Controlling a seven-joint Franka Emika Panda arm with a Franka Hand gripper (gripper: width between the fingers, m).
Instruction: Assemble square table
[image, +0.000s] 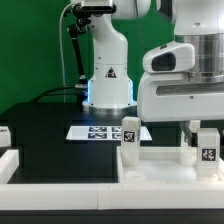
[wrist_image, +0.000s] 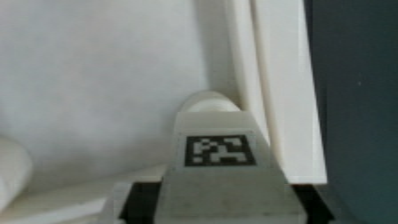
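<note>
Nearest us in the exterior view runs a low border rail (image: 50, 195), just in front of the square top (image: 165, 168), whose raised rim faces us. One tagged corner leg (image: 130, 131) stands on the top toward the exterior view's left. Another leg (image: 207, 146) stands on the top toward the exterior view's right, directly under the claw (image: 198, 124), which hangs low over that side. Behind the top, the marker board (image: 108, 131) lies flat on the black table (image: 45, 130), with the arm's base (image: 109, 80) beyond it. From here the bulky white hand hides how the jaws stand.

In the wrist view the gripped leg (wrist_image: 219, 150) fills the middle, tag toward the lens. The dark fingers (wrist_image: 135, 200) sit hard against both its flanks with no gap that we can see, so we judge the claw closed on this leg. The hold looks high on the leg, which would leave its far end free for seating. That end sits close inside the top's rim (wrist_image: 267, 60), and beyond the rim is the white border rail, then black table. The rim blocks any slide outward. Toward the top's middle the floor is bare, so the easy ways out are inward or straight up. A rounded white shape (wrist_image: 9, 170) at the picture's edge is too cropped to name.
</note>
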